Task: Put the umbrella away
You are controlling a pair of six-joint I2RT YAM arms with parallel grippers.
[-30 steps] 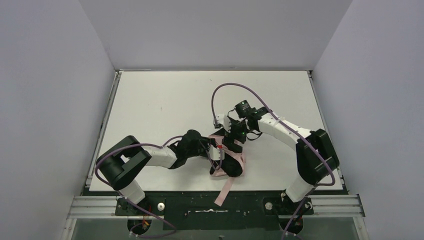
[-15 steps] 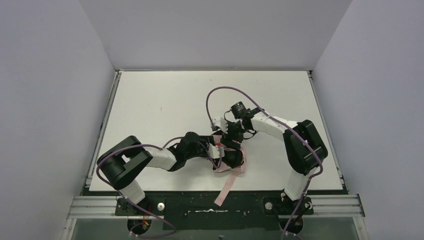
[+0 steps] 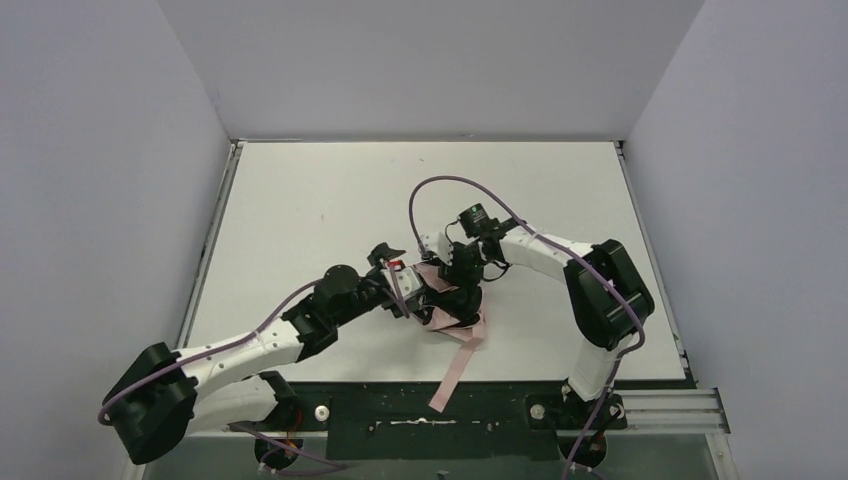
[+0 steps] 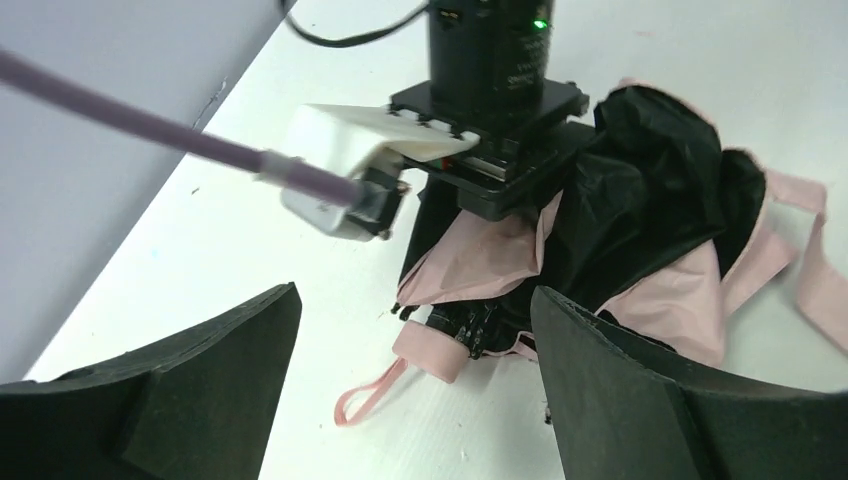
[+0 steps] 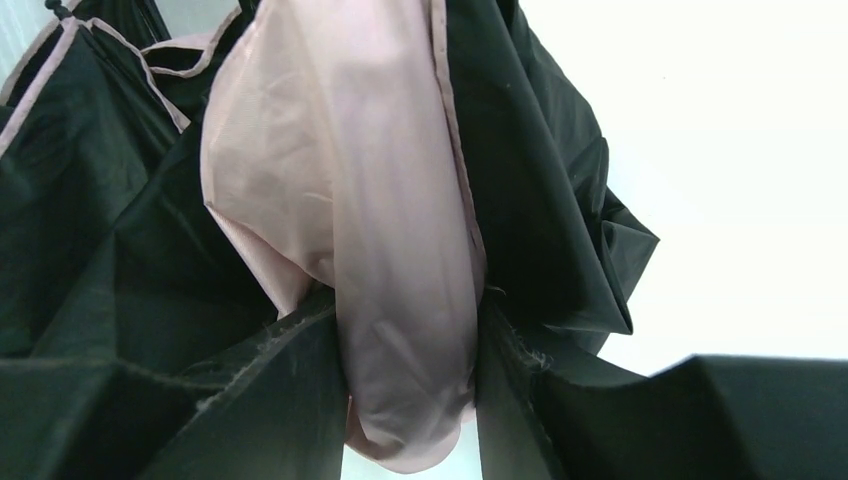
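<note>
The umbrella (image 3: 456,316) lies collapsed on the white table near its front middle, a crumple of pale pink and black cloth. In the left wrist view its pink handle (image 4: 446,350) and strap loop (image 4: 364,391) rest on the table. My left gripper (image 4: 415,296) stands open just short of the handle, touching nothing, and it sits left of the umbrella (image 3: 402,278). My right gripper (image 5: 410,335) comes down from above onto the canopy (image 3: 462,284). Its fingers (image 5: 285,400) are shut on a fold of pale pink cloth (image 5: 395,230), with black cloth bunched around them.
A pink strip of fabric (image 3: 450,378) trails from the umbrella over the table's front edge. The right wrist's white camera block and purple cable (image 4: 345,185) hang close above the handle. White walls stand on three sides of the table (image 3: 300,200).
My left gripper has opened, let go of the umbrella and risen. My right gripper has closed on the canopy fold. The umbrella has bunched up tighter.
</note>
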